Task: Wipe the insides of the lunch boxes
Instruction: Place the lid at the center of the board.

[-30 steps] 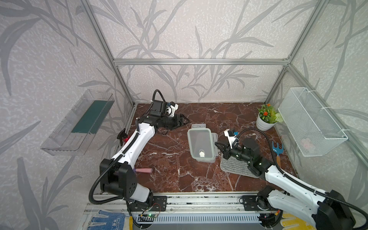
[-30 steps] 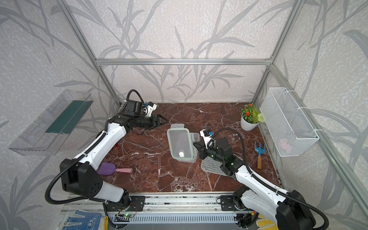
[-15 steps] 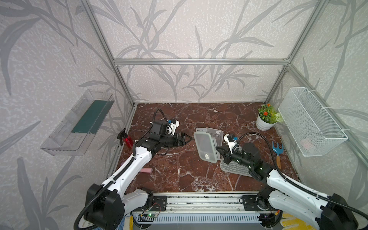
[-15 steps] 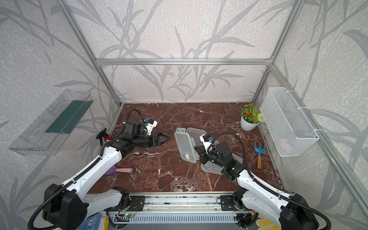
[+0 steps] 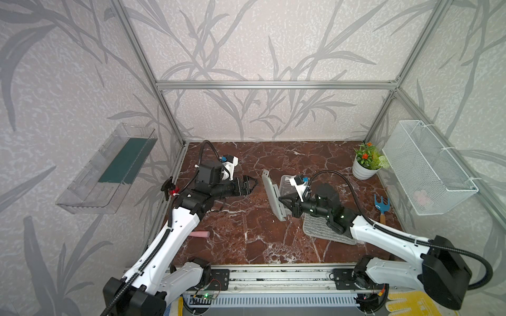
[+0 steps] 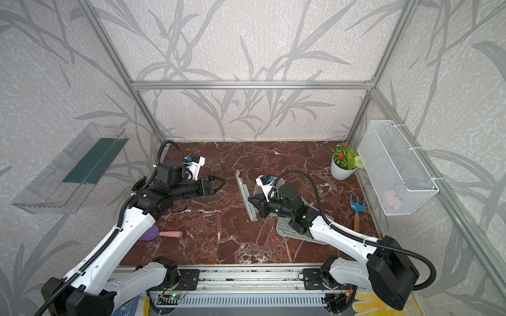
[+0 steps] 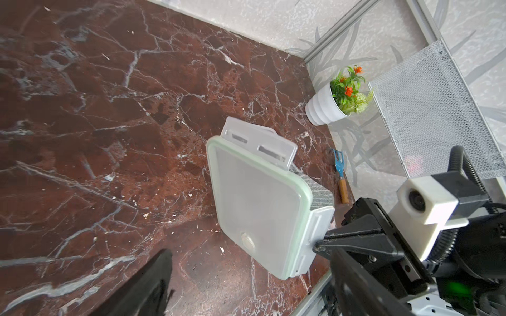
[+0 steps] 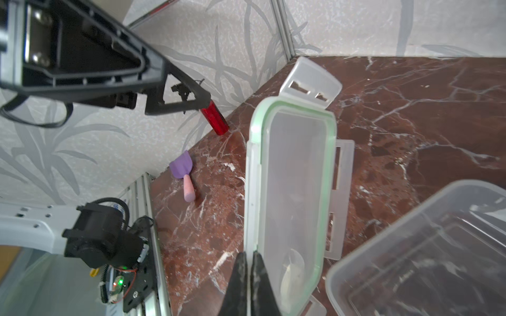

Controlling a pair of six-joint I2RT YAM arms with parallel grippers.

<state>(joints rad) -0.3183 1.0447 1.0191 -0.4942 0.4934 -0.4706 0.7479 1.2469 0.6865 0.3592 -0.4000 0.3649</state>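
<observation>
Top views, right gripper [image 5: 281,200] clamping lid [image 5: 270,193], tub [image 5: 285,182] half hidden behind, left gripper [image 5: 253,183] wide, empty.

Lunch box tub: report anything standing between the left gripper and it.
The lid, held on edge by the shut right gripper, stands between the open left gripper and the tub.
</observation>
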